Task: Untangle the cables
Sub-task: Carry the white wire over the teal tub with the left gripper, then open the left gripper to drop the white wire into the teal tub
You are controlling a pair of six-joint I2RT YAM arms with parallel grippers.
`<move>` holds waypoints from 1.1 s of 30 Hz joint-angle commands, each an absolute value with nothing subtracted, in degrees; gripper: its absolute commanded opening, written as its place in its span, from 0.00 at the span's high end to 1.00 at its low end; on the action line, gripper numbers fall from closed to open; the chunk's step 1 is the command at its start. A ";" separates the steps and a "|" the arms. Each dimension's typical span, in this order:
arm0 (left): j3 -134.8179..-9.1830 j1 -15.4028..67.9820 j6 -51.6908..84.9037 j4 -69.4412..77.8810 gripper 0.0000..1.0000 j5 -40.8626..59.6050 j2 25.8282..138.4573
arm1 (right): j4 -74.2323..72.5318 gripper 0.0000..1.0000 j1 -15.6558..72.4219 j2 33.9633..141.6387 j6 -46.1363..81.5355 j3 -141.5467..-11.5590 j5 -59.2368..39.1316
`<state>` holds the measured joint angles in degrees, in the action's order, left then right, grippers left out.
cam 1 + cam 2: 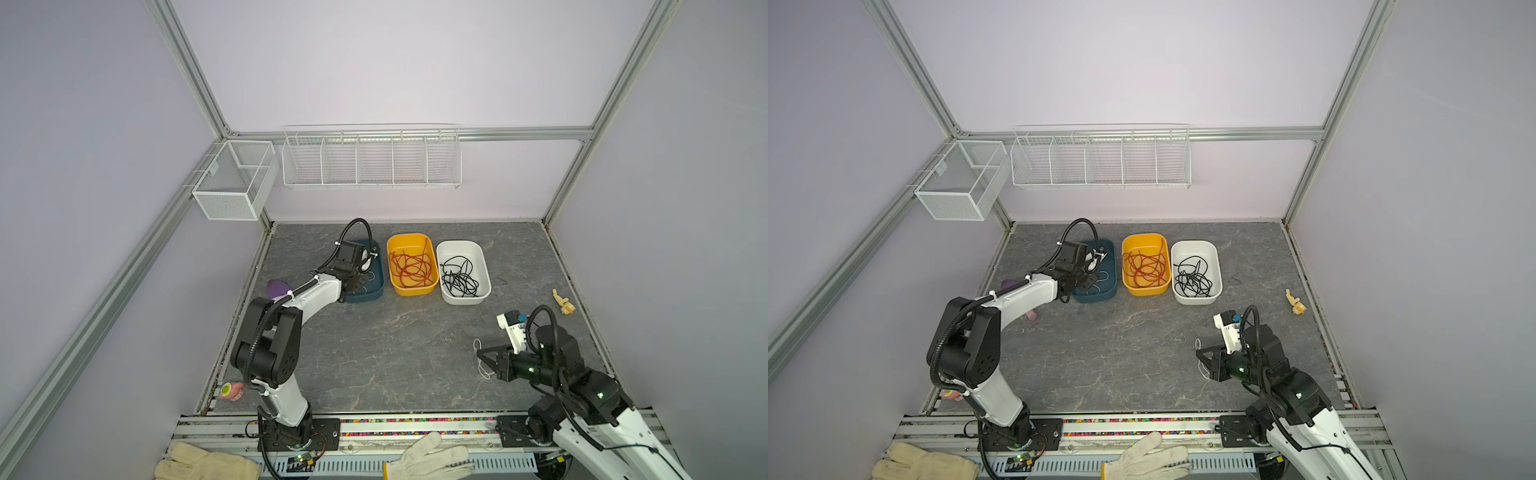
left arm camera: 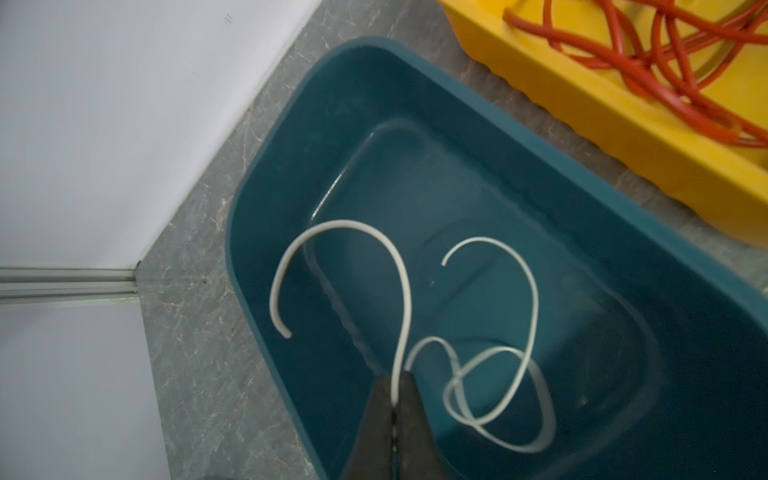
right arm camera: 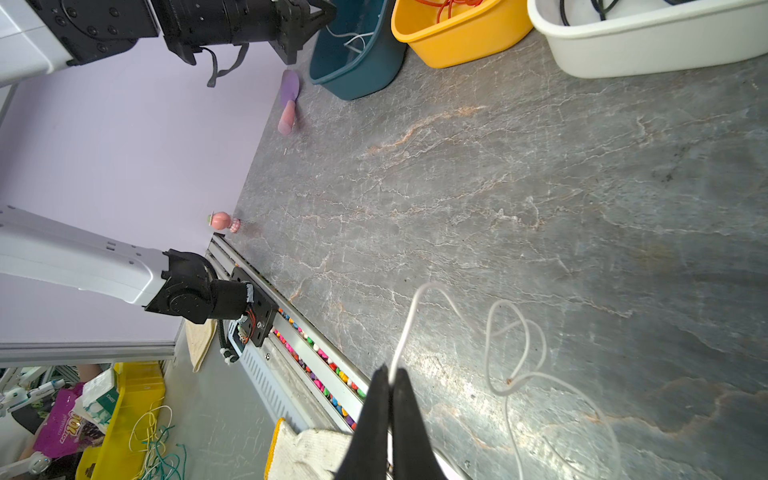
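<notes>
Left hand (image 2: 395, 399) clamped on white cable (image 2: 405, 291) over teal bin (image 2: 291, 166), right hand (image 3: 390, 378) pinching second white cable (image 3: 409, 320), well apart from that bin.

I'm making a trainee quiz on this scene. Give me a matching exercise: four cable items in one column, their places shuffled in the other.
1 thin red-orange cables
2 thin black cables
3 white cable pinched by left gripper
4 white cable pinched by right gripper

A grey stone table
B yellow plastic tub
C teal plastic tub
D white plastic tub

Pairs: 1-B, 2-D, 3-C, 4-A
</notes>
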<state>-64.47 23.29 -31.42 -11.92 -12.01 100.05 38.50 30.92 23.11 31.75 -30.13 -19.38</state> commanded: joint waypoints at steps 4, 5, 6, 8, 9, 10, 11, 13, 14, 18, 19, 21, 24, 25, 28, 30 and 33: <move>-68.10 23.23 -29.02 -16.11 1.00 -10.48 102.73 | 39.36 0.94 31.53 22.65 32.09 -31.73 -19.95; -68.20 23.20 -28.87 -16.20 1.00 -10.35 102.94 | 39.46 0.94 31.46 22.55 32.00 -31.73 -19.98; -68.29 23.23 -28.82 -16.40 1.00 -10.27 103.13 | 39.59 0.94 31.46 22.48 31.95 -31.73 -19.97; -68.66 23.20 -28.71 -16.72 1.00 -10.54 103.54 | 39.64 0.94 31.51 22.16 31.99 -31.64 -19.86; -68.94 23.25 -28.72 -16.99 1.00 -10.79 103.77 | 39.72 0.94 31.55 22.04 31.99 -31.51 -19.86; -69.28 23.20 -28.67 -17.21 1.00 -11.05 104.03 | 39.73 0.94 31.55 21.89 31.99 -31.49 -19.80; -69.63 23.20 -28.56 -17.60 1.00 -11.32 104.23 | 39.81 0.94 31.55 21.80 32.05 -31.49 -19.81; -70.32 23.23 -28.33 -18.36 1.00 -11.34 104.62 | 39.90 0.94 31.51 21.63 32.08 -31.50 -19.62; -70.71 23.27 -28.12 -18.68 0.97 -11.34 104.68 | 39.90 0.94 31.59 21.62 32.08 -31.49 -19.64; -71.46 23.20 -27.48 -19.45 0.84 -10.82 104.25 | 39.99 0.94 31.55 21.62 32.08 -31.64 -19.51; -71.54 23.21 -27.34 -19.58 0.82 -10.76 104.00 | 40.06 0.94 31.54 21.58 32.11 -31.64 -19.52; -71.53 23.21 -27.47 -19.89 0.77 -10.57 103.47 | 40.29 0.94 31.55 21.38 32.08 -31.72 -19.47; -71.63 23.25 -27.57 -20.56 0.71 -9.70 102.63 | 40.67 0.94 31.61 20.92 32.08 -31.82 -19.36; -71.63 23.26 -27.61 -20.80 0.70 -9.42 102.37 | 40.78 0.94 31.57 20.83 32.08 -31.85 -19.38; -72.10 23.20 -27.01 -21.04 0.64 -9.15 101.46 | 41.20 0.94 31.64 20.48 32.08 -31.99 -19.27; -72.73 23.20 -26.67 -21.59 0.60 -9.00 100.59 | 41.40 0.94 31.64 20.19 32.25 -32.20 -19.26; -73.46 23.25 -26.15 -21.65 0.55 -8.88 98.75 | 41.91 0.94 31.61 20.00 32.17 -32.43 -19.10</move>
